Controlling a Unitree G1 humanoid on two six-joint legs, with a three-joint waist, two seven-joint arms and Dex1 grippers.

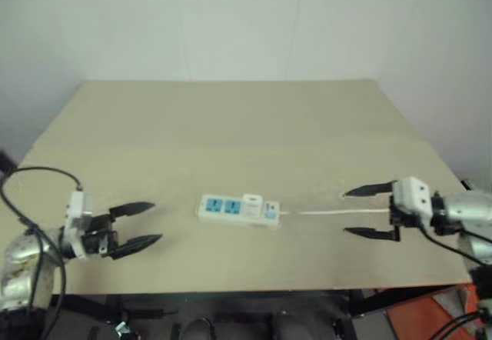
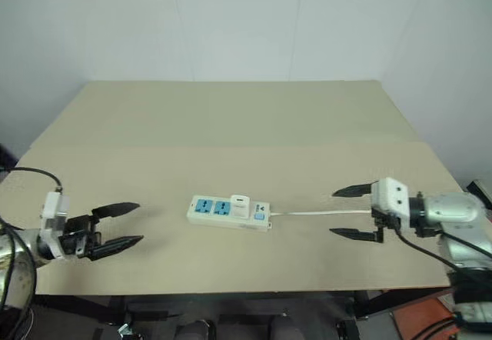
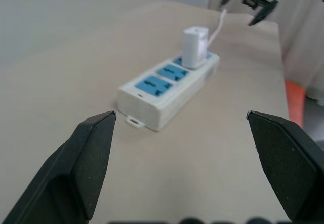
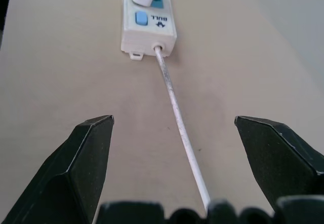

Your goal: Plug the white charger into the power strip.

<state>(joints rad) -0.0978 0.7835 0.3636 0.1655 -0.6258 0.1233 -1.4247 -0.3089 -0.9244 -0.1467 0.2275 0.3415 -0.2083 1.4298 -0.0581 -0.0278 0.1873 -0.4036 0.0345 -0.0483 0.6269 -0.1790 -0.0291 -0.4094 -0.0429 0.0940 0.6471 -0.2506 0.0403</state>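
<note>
The power strip (image 1: 238, 210) lies flat near the middle of the tan table, its thin white cord (image 1: 330, 212) running off to the right. The white charger (image 3: 194, 47) stands upright in the socket nearest the cord end, with two blue socket faces bare beside it. My left gripper (image 1: 140, 225) hovers open to the left of the strip, pointing at it, nothing between its fingers. My right gripper (image 1: 369, 211) is open to the right, its fingers straddling the cord (image 4: 177, 117) without touching it.
The table's front edge (image 1: 254, 288) runs just below both grippers. An orange object (image 1: 430, 318) sits low past the table's right front corner. A pale wall rises behind the table's far edge.
</note>
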